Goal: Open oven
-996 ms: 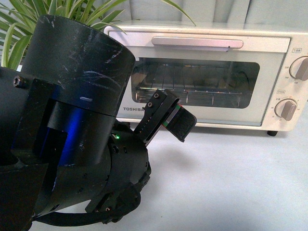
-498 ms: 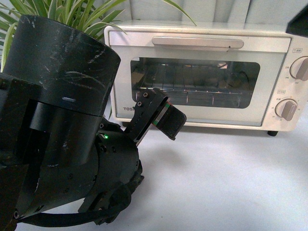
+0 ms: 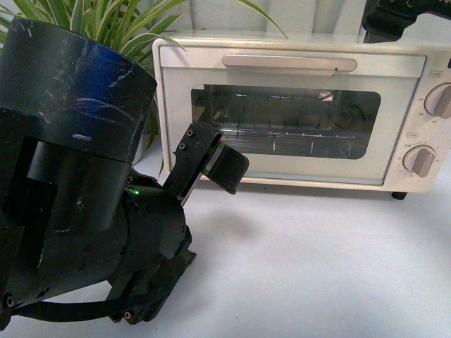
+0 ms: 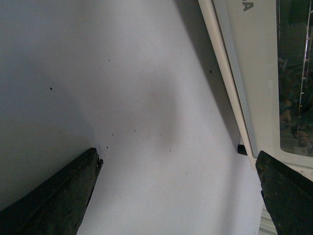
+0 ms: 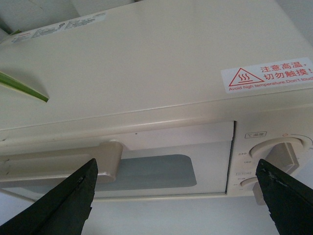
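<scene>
The cream-white TOSHIBA oven (image 3: 296, 113) stands at the back of the white table, door shut, bar handle (image 3: 282, 62) along the door's top. My left gripper (image 3: 227, 171) is open and empty, low in front of the door's lower left corner, not touching it. In the left wrist view the gripper (image 4: 178, 196) hangs over bare table beside the oven's bottom edge (image 4: 230, 73). My right gripper (image 3: 394, 17) is above the oven's top right. In the right wrist view it (image 5: 176, 196) is open over the oven's top (image 5: 146, 63), handle end (image 5: 110, 159) and knobs (image 5: 283, 156) below.
A green leafy plant (image 3: 84, 14) stands behind the oven's left side. My bulky left arm (image 3: 70, 176) fills the left foreground. The white table (image 3: 317, 267) stretches in front of the oven. The wire rack (image 3: 282, 134) shows through the glass.
My left arm and gripper have drawn back to the left, away from the door. My right gripper has come into view above the oven's top right corner.
</scene>
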`<action>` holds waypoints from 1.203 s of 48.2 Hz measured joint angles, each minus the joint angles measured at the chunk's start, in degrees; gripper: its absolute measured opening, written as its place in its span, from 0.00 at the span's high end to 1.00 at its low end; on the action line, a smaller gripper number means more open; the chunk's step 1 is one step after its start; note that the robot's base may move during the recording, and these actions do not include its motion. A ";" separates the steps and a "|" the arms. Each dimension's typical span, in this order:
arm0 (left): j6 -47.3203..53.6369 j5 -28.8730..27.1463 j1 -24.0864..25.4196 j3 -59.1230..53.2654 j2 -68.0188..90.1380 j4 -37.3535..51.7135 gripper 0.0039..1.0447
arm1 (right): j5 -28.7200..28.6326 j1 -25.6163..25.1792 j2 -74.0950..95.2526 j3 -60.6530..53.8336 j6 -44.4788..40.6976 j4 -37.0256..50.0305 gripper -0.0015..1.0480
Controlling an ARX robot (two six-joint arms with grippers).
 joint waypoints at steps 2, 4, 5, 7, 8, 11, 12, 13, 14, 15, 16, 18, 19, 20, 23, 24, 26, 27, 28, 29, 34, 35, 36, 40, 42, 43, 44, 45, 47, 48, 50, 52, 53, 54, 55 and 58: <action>-0.11 -0.04 0.07 0.00 0.00 0.00 0.06 | 0.13 0.02 0.55 0.48 0.26 -0.22 0.09; -0.35 -0.15 0.13 0.00 0.00 0.00 0.06 | 0.24 0.09 1.29 0.98 0.46 -0.42 0.09; -0.50 -0.33 0.17 0.00 0.00 0.00 0.06 | 0.22 0.13 1.60 1.25 0.59 -0.59 0.09; -0.76 -0.48 0.22 0.00 0.00 0.00 0.06 | 0.31 0.28 2.29 1.73 0.68 -0.83 0.09; -0.85 -0.48 0.22 0.00 0.00 0.00 0.06 | 0.44 0.35 2.60 1.97 0.70 -0.92 0.09; -1.20 -0.55 0.33 0.00 -0.04 0.09 0.06 | 0.61 0.50 3.45 2.67 0.81 -1.14 0.09; -1.31 -0.57 0.37 -0.02 -0.04 0.15 0.06 | 0.70 0.59 3.80 2.91 0.81 -1.22 0.09; -1.40 -0.61 0.42 -0.02 -0.04 0.15 0.06 | 0.90 0.63 4.15 3.34 0.81 -1.36 0.09; -1.46 -0.63 0.44 -0.02 -0.04 0.15 0.06 | 1.07 0.72 4.46 3.72 0.81 -1.46 0.09; -1.51 -0.63 0.48 -0.02 -0.04 0.15 0.06 | 1.20 0.76 4.79 4.09 0.81 -1.62 0.09; -1.57 -0.66 0.55 -0.02 -0.04 0.17 0.06 | 1.33 0.83 5.07 4.42 0.81 -1.70 0.09; -1.75 -0.66 0.66 -0.04 -0.11 0.17 0.06 | 1.49 1.01 5.57 5.01 0.83 -1.95 0.09; -1.77 -0.68 0.66 -0.07 -0.13 0.17 0.06 | 1.53 1.09 5.79 5.27 0.81 -2.03 0.09; -1.81 -0.68 0.72 -0.11 -0.15 0.20 0.06 | 1.64 1.18 6.01 5.51 0.81 -2.14 0.09; -1.99 -0.68 0.85 -0.13 -0.17 0.24 0.06 | 1.70 1.55 6.69 6.27 0.81 -2.51 0.09; -2.01 -0.70 0.87 -0.13 -0.17 0.24 0.06 | 1.73 1.60 6.75 6.38 0.81 -2.56 0.09; -2.05 -0.70 0.92 -0.15 -0.20 0.24 0.06 | 1.97 1.84 7.17 6.84 0.81 -2.86 0.09; -2.12 -0.72 0.92 -0.17 -0.22 0.24 0.06 | 2.05 1.97 7.37 7.04 0.79 -3.06 0.09; -2.19 -0.72 0.92 -0.22 -0.24 0.24 0.06 | 2.14 2.05 7.54 7.19 0.79 -3.21 0.09; -2.19 -0.72 0.92 -0.24 -0.26 0.24 0.06 | 2.19 2.14 7.72 7.28 0.77 -3.39 0.09; -2.40 -0.74 1.01 -0.24 -0.28 0.24 0.06 | 2.40 2.45 8.15 7.80 0.66 -4.04 0.09; -2.43 -0.74 1.03 -0.24 -0.28 0.26 0.06 | 2.43 2.49 8.15 7.85 0.61 -4.33 0.09; -2.43 -0.76 1.03 -0.26 -0.31 0.26 0.06 | 2.40 2.56 8.15 7.87 0.55 -4.55 0.09; -2.45 -1.14 1.07 -0.33 -0.31 0.26 0.06 | 1.86 2.64 8.13 7.87 0.37 -5.31 0.09; -2.45 -1.16 1.09 -0.35 -0.35 0.26 0.06 | 1.31 2.69 8.02 7.87 0.13 -5.60 0.09; -2.45 -1.16 1.09 -0.37 -0.35 0.26 0.06 | 1.07 2.69 7.91 7.80 0.07 -5.60 0.09; -2.45 -1.16 1.09 -0.37 -0.35 0.26 0.06 | 0.85 2.71 7.76 7.61 -0.15 -5.60 0.09; -2.45 -1.16 1.09 -0.37 -0.35 0.26 0.06 | 0.59 2.75 7.54 7.34 -0.33 -5.60 0.09; -2.45 -1.16 1.11 -0.37 -0.35 0.28 0.06 | 0.15 2.84 7.15 6.80 -0.66 -5.49 0.09; -2.47 -1.16 1.11 -0.37 -0.35 0.28 0.06 | -0.04 2.86 6.80 6.36 -0.85 -5.38 0.09; -2.49 -1.16 1.14 -0.39 -0.35 0.28 0.06 | -0.11 2.93 6.43 5.86 -1.01 -5.25 0.09; -2.49 -1.16 1.18 -0.42 -0.35 0.28 0.06 | -0.37 3.02 5.84 5.03 -1.31 -4.87 0.09; -2.49 -1.16 1.18 -0.44 -0.35 0.28 0.06 | -0.55 3.06 5.62 4.70 -1.46 -4.74 0.09; -2.51 -1.16 1.18 -0.46 -0.35 0.28 0.06 | -0.70 3.08 5.40 4.37 -1.62 -4.59 0.09; -2.51 -1.16 1.18 -0.48 -0.37 0.28 0.06 | -0.98 3.15 4.98 3.69 -1.86 -4.31 0.09; -2.58 -1.16 1.22 -0.50 -0.37 0.28 0.06 | -1.40 3.32 3.87 1.95 -2.16 -3.41 0.09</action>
